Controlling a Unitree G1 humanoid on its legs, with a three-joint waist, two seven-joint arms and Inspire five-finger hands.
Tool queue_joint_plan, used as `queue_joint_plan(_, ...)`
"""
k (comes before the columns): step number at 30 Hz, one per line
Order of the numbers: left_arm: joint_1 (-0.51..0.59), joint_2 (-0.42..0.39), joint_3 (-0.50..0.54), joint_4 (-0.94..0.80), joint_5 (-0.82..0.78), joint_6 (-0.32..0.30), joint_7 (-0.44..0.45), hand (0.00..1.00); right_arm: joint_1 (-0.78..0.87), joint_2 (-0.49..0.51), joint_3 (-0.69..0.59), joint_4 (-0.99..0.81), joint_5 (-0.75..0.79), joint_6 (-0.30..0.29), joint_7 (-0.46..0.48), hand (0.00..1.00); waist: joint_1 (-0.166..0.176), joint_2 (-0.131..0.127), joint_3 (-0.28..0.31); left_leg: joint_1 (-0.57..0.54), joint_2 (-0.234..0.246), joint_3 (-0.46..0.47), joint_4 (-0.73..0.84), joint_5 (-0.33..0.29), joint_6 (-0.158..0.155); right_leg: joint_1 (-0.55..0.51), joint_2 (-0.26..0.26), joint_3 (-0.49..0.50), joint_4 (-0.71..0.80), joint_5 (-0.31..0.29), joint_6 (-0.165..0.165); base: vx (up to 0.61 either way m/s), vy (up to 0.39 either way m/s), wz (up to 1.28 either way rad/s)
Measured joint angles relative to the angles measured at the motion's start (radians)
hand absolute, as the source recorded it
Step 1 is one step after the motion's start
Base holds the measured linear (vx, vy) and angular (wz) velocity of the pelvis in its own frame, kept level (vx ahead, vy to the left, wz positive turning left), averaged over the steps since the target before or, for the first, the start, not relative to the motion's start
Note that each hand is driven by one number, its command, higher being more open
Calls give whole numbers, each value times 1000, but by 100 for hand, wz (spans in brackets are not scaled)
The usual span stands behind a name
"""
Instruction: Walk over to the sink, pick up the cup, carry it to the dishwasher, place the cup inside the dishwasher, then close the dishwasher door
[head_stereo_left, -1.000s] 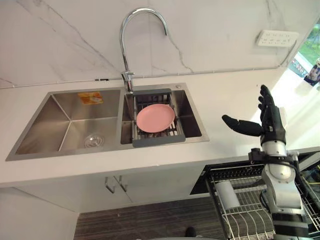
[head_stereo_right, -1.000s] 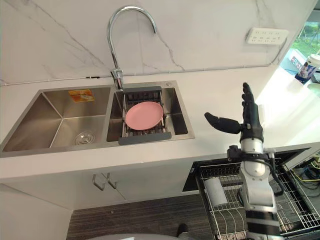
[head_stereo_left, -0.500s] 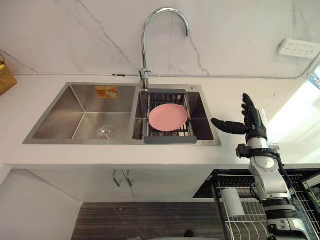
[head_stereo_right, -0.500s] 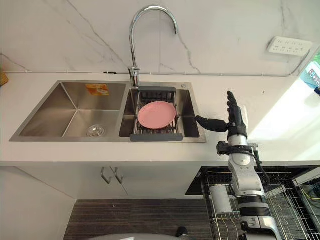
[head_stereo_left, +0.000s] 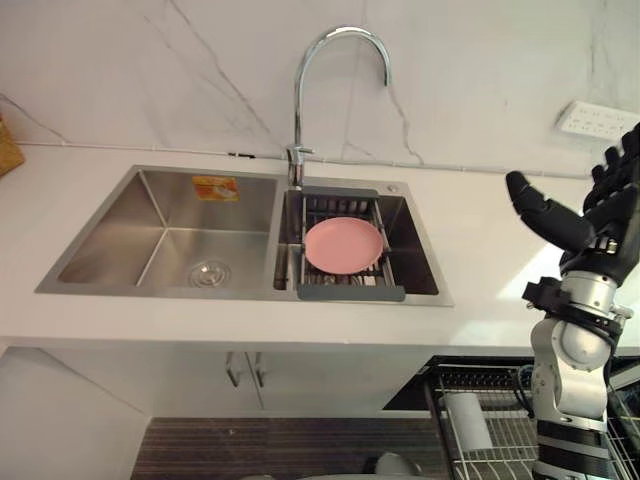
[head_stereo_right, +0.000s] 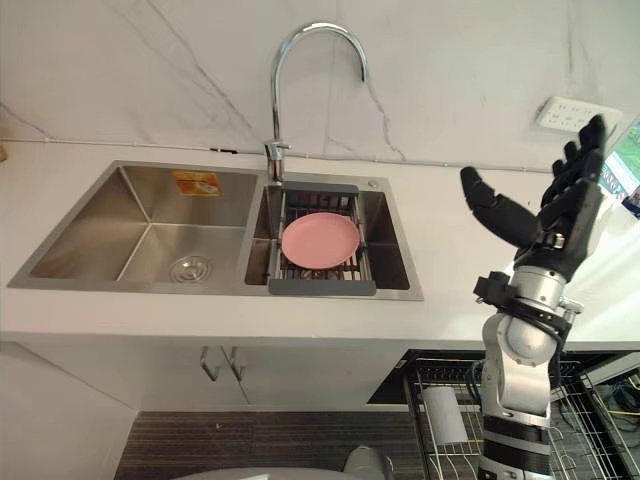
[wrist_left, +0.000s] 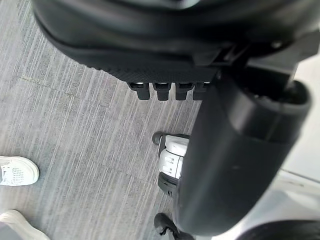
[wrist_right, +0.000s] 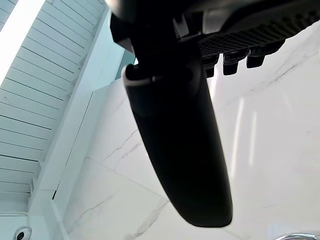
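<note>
Right hand (head_stereo_right: 560, 222), spread and empty, hangs over the counter's (head_stereo_right: 440, 270) right end. The white cup (head_stereo_left: 465, 420) seemingly lies at the dishwasher rack's (head_stereo_left: 500, 440) left edge; lower clear of the counter.

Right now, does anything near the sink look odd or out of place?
Nothing spilled or damaged. The sink holds a pink plate on a drain rack, not a cup. The right hand is raised open, empty.

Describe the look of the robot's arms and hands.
The right arm is silver-grey, in rounded segments with black bands at the wrist. The right hand is black, with a thick rounded thumb and slimmer fingers. The left hand is black too, with a ribbed pad.
</note>
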Motion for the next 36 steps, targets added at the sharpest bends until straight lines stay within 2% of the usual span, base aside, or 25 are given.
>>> queue_joint_plan(3, -4, -3, -6, 3, 4, 0, 0, 100, 17, 2, 10, 0, 26, 13, 14, 100, -1, 9, -4, -9, 20, 1, 16, -11, -20, 0, 21, -11, 3, -16, -5, 125, -53, 3)
queue_joint_plan(6, -12, -4, -16, 5, 4, 0, 1, 100, 39, 6, 29, 0, 28, 21, 32, 100, -3, 22, -7, -34, 32, 2, 70, -27, -38, 1, 20, -20, 21, -39, -2, 58, -21, 14)
queue_joint_plan(8, -18, -11, -17, 5, 4, 0, 2, 100, 66, 12, 53, 0, 28, 23, 51, 100, -3, 43, -13, -71, 56, 17, 144, -45, -38, 5, 28, -32, 21, -62, -7, 33, -40, 18)
queue_joint_plan(10, -22, -20, -13, 5, 2, -6, 4, 100, 80, 14, 69, 0, 29, 23, 60, 100, -3, 57, -11, -127, 86, 62, 279, -47, -38, 19, 39, -35, -1, -69, -13, 6, -48, 10)
queue_joint_plan(11, -26, -34, -11, 2, -21, -20, 9, 100, 83, 13, 69, 0, 30, 24, 66, 100, -1, 86, -9, -190, 129, 76, 428, -46, -36, 39, 61, -37, -15, -75, -12, 3, -66, -5)
queue_joint_plan(12, -25, -53, -8, -2, -57, -24, 15, 100, 83, 13, 69, 0, 38, 24, 73, 100, 2, 123, -9, -237, 174, 74, 561, -27, -10, 59, 88, -33, -22, -81, -17, 8, -62, -14)
queue_joint_plan(13, -25, -62, -3, -3, -69, -24, 20, 100, 86, 14, 69, 0, 45, 24, 77, 100, 3, 135, -10, -254, 187, 68, 616, -8, 9, 71, 95, -28, -25, -84, -20, 48, -32, -28)
queue_joint_plan(14, -21, -71, 6, -6, -83, -20, 29, 100, 97, 21, 68, 0, 58, 25, 78, 100, 3, 143, -13, -272, 198, 51, 680, 51, 13, 103, 100, -15, -42, -86, -25, 138, -33, -33)
queue_joint_plan(15, -20, -66, 27, -8, -79, -11, 27, 100, 98, 39, 63, -1, 63, 26, 74, 100, 5, 127, -5, -278, 197, 47, 713, 95, 12, 134, 94, 2, -73, -83, -31, 153, -40, -31)
queue_joint_plan(16, -21, -65, 26, -8, -75, -7, 27, 100, 98, 48, 60, -5, 64, 25, 69, 100, 2, 126, -6, -279, 191, 47, 693, 67, 11, 144, 89, 4, -86, -82, -33, 150, -52, -21)
queue_joint_plan(17, -22, -63, 28, -7, -66, -6, 25, 100, 98, 70, 44, -7, 65, 19, 49, 100, -5, 125, -6, -285, 178, 42, 591, 8, 7, 150, 79, 8, -98, -82, -33, 76, -21, -13)
queue_joint_plan(18, -24, -65, 27, -10, -56, -7, 23, 100, 100, 75, 36, 4, 66, 18, 32, 100, -9, 125, -6, -273, 153, 28, 420, 5, -10, 148, 68, 10, -105, -78, -35, 64, 8, -14)
queue_joint_plan(19, -23, -66, 26, -10, -54, -8, 22, 100, 102, 72, 35, 12, 66, 18, 26, 100, -10, 126, -7, -261, 145, 24, 322, 20, -20, 145, 65, 13, -105, -76, -32, 68, 75, -20)
queue_joint_plan(20, -21, -69, 24, -10, -43, -4, 20, 100, 108, 68, 35, 21, 66, 19, 14, 100, -11, 133, -11, -252, 138, 29, 205, 75, -35, 141, 66, 18, -106, -75, -25, 117, 138, -25)
queue_joint_plan(21, -18, -74, 18, -8, -35, 2, 12, 100, 123, 70, 35, 24, 65, 18, -9, 100, -11, 145, -19, -240, 119, 28, 77, 203, -61, 136, 69, 27, -106, -76, -5, 142, 151, -26)
queue_joint_plan(22, -15, -67, 13, -5, -36, 5, 2, 100, 128, 84, 39, 29, 66, 18, -19, 100, -10, 133, -25, -221, 105, 45, 56, 208, -62, 139, 56, 36, -109, -73, 4, 154, 125, -23)
queue_joint_plan(24, -20, -36, -25, 2, -34, 6, 2, 100, 135, 90, 56, 29, 66, 11, -29, 100, -26, 110, -38, -175, 47, 58, -59, 246, -40, 145, 14, 33, -138, -57, 41, 226, 121, 3)
queue_joint_plan(25, -29, -29, -54, 8, -29, 10, 5, 100, 131, 86, 53, 28, 66, 6, -29, 100, -28, 110, -38, -162, 20, 60, -100, 263, -27, 152, -6, 28, -153, -47, 56, 230, 135, 17)
queue_joint_plan(29, -30, -27, -55, 9, -32, 11, 11, 100, 131, 90, 63, 48, 66, 25, 0, 100, -18, 107, -36, -133, -8, 60, -144, 267, -21, 174, -27, 24, -178, -31, 71, 115, 87, 7)
queue_joint_plan(34, -23, -22, -54, 23, -36, 8, 11, 100, 131, 86, 109, 53, 58, 69, 187, 100, -20, 98, -31, -99, -9, 80, -206, 292, -25, 173, -15, 34, -194, -29, 71, 12, -5, -11)
queue_joint_plan(36, -23, -22, -53, 29, -36, 7, 10, 100, 131, 74, 119, 59, 38, 89, 233, 100, -21, 96, -30, -85, -8, 85, -234, 307, -26, 171, -10, 39, -196, -28, 70, -37, -14, -9)
